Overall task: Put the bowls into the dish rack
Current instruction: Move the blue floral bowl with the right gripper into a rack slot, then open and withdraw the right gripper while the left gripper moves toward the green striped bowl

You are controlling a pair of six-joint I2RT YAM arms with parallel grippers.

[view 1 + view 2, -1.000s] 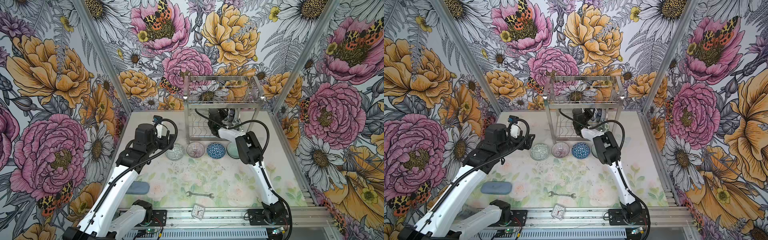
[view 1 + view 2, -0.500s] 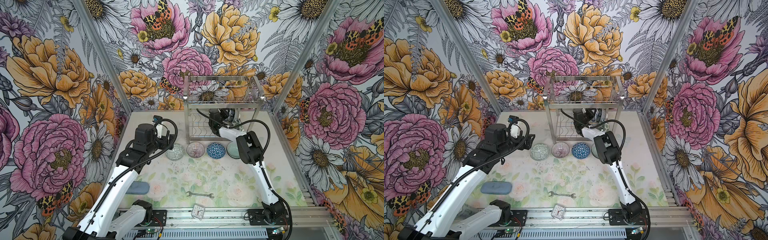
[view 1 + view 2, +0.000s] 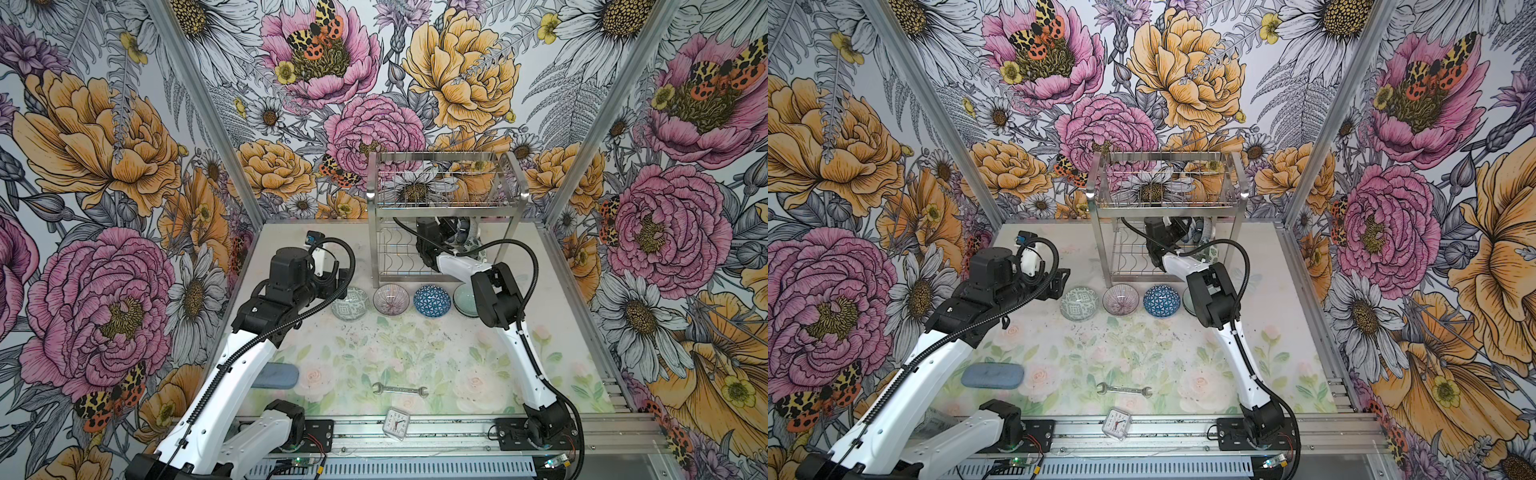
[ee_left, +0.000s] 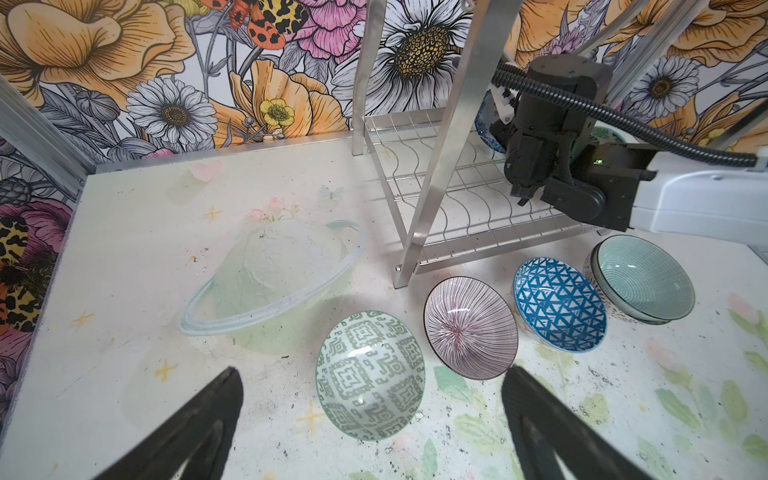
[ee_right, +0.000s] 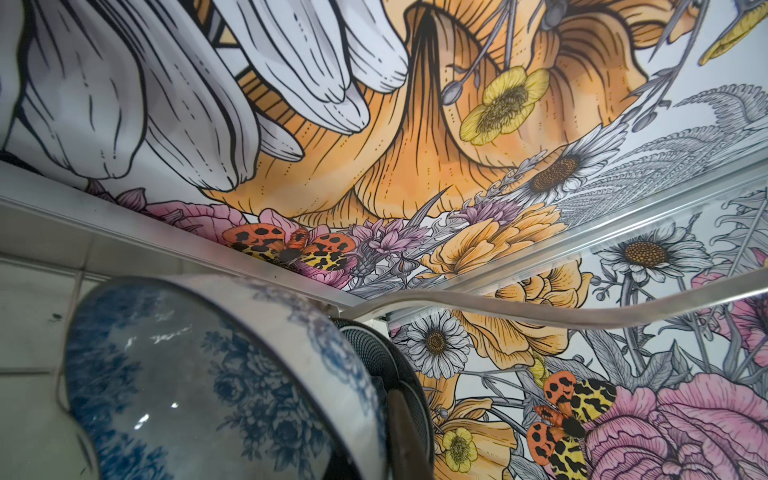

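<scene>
The left claw [image 4: 372,374] hung with its fingers spread wide above the white, flower-printed tabletop [image 4: 124,257], over a round green-patterned ceramic bowl [image 4: 370,386]. Beside that bowl, in a row before the tall stainless-steel wire dish rack [image 3: 372,249], sat a purple-striped bowl [image 4: 471,328], a blue triangle-patterned bowl [image 4: 559,305] and a pale celadon ribbed bowl [image 4: 644,278]. The right claw [image 3: 456,232] reached into the rack's lower wavy-wire tier. Its jaws were narrow, pinched on the rim of a blue-and-white floral ceramic bowl [image 5: 208,395], which stood on edge against a dark ribbed bowl [image 5: 374,353].

Both top views overlook the table [image 3: 457,353]; the left wrist camera faces the row of bowls, the right one closely faces the bowl in the dish rack [image 4: 442,166].
</scene>
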